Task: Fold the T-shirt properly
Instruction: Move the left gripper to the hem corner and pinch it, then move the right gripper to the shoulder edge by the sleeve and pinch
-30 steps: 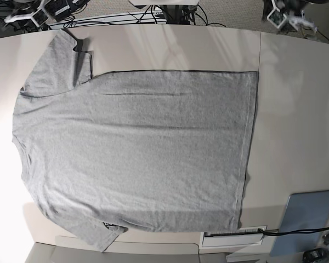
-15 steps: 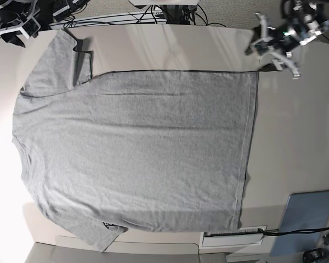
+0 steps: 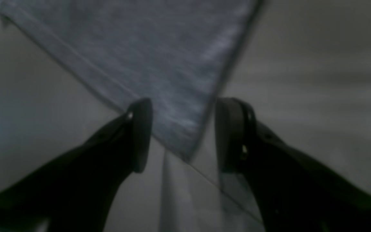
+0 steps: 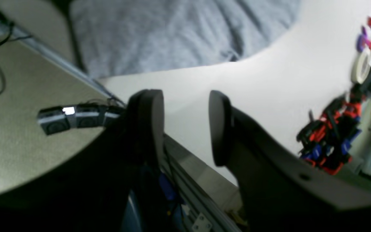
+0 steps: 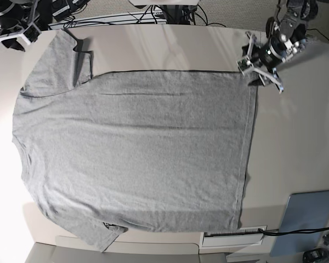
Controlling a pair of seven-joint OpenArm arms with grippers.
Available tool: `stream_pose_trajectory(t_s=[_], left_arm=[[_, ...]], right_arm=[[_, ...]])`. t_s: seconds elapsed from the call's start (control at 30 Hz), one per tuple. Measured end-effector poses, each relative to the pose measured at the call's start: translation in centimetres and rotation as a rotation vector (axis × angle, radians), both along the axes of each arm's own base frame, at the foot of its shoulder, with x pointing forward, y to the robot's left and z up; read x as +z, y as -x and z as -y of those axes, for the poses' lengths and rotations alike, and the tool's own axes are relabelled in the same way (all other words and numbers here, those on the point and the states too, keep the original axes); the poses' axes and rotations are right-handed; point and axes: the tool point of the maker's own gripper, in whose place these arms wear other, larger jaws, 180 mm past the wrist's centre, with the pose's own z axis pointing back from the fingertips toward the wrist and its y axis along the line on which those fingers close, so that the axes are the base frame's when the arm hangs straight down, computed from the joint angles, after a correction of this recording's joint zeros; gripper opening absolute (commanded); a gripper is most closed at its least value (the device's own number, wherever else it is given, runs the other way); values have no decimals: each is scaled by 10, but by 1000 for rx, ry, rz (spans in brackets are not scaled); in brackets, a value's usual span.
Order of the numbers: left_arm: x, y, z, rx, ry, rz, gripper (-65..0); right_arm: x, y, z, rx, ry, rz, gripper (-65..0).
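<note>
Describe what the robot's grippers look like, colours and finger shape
Both the left gripper and the right gripper have two matte black fingers ending in rounded, oval paddle-like pads. In the base view, the left arm's wrist is a black and silver-white assembly of blocks.

A blue-grey sheet (image 5: 308, 220) lies on the table (image 5: 296, 137).
</note>
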Motion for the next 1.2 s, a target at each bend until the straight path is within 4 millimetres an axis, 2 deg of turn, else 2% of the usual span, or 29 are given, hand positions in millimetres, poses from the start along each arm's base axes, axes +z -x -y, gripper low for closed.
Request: stream_pose_trajectory(t_s=[0.17, 0.33, 0.4, 0.47, 0.57, 0.6, 0.7, 0.77, 0.87, 1.07, 1.2], left_arm=[[-7, -15, 1, -30, -1, 7, -328], [-12, -27, 5, -45, -44, 90, -329], [-12, -26, 6, -53, -52, 96, -353], [-15, -23, 8, -70, -53, 75, -437], [-20, -16, 11, -88, -49, 46, -621], [-21, -14, 12, -89, -51, 42, -650], [-22, -13, 11, -88, -51, 42, -650], [-22, -12, 11, -87, -54, 42, -650], [-23, -11, 11, -85, -54, 41, -650], [-22, -12, 12, -58, -39, 48, -650], [-22, -12, 12, -51, -32, 45, -650]], right_arm=[[1, -4, 1, 31, 24, 0, -418], [3, -5, 4, 68, 76, 6, -418], [3, -5, 6, 74, 95, 3, -418], [3, -6, 8, 83, 116, 3, -418], [5, -10, 3, 127, 111, 26, -418], [4, -10, 3, 149, 113, 27, -418], [-10, -2, 17, 218, 167, -76, -418], [-15, -4, 30, 246, 218, -103, -418], [-31, -3, 34, 316, 246, -164, -418], [-68, -33, 29, 376, 256, -148, -418], [-93, -39, 36, 376, 282, -196, -418]])
